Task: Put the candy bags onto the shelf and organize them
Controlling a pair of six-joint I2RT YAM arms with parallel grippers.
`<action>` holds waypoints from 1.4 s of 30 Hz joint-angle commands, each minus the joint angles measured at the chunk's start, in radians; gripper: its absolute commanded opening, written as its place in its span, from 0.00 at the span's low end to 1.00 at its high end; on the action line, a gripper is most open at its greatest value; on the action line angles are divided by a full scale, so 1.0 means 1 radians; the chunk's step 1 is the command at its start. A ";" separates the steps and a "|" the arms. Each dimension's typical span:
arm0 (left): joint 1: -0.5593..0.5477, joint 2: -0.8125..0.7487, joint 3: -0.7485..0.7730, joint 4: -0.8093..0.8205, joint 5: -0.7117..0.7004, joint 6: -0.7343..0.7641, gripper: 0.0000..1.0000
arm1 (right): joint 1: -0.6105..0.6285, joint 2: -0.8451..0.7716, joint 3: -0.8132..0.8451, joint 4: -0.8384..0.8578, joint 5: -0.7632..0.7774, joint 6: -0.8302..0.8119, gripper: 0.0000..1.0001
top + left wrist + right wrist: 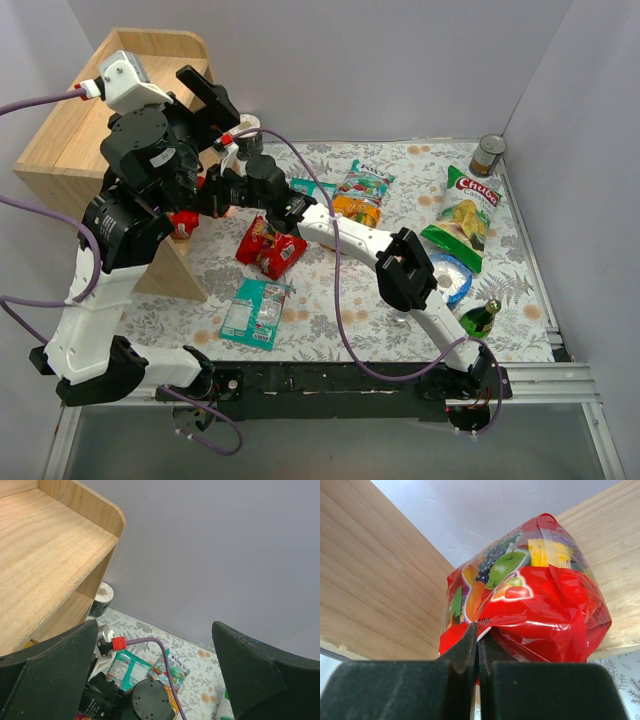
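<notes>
The wooden shelf [60,140] stands at the far left; it also shows in the left wrist view [45,545] and the right wrist view [370,590]. My right gripper [478,635] is shut on the edge of a red candy bag [530,605] and holds it against the shelf's boards; in the top view this bag [183,222] is at the shelf's lower tier. My left gripper [155,665] is open and empty, raised beside the shelf top [205,90]. Two red bags [270,245], a teal bag [255,312], another teal bag [127,667] and an orange-yellow bag [362,192] lie on the table.
A green-and-white snack bag [465,215], a blue-and-white roll [450,275], a green bottle [480,318] and a tin can [488,155] are on the right. A small cup [102,599] stands by the back wall near the shelf. My right arm stretches across the table's middle.
</notes>
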 commanded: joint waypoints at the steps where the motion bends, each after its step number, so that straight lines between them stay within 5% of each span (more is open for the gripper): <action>1: 0.002 -0.037 -0.010 -0.017 0.019 -0.019 0.98 | 0.037 -0.054 -0.064 -0.048 -0.011 -0.008 0.01; 20: 0.000 -0.048 -0.050 0.013 0.047 -0.011 0.98 | 0.119 -0.051 -0.047 -0.097 -0.011 0.041 0.01; 25: 0.000 -0.042 -0.048 0.011 0.050 -0.008 0.98 | 0.128 -0.064 0.005 -0.169 0.055 0.028 0.44; 28: 0.000 -0.043 -0.045 0.008 0.048 -0.008 0.98 | 0.117 -0.077 0.050 -0.196 0.082 0.017 0.60; 37: 0.000 -0.043 -0.042 0.006 0.047 -0.007 0.98 | 0.093 -0.192 -0.051 -0.235 0.188 -0.006 0.85; 42: 0.000 -0.046 -0.045 0.009 0.048 -0.007 0.98 | 0.088 -0.253 -0.104 -0.291 0.243 -0.029 0.88</action>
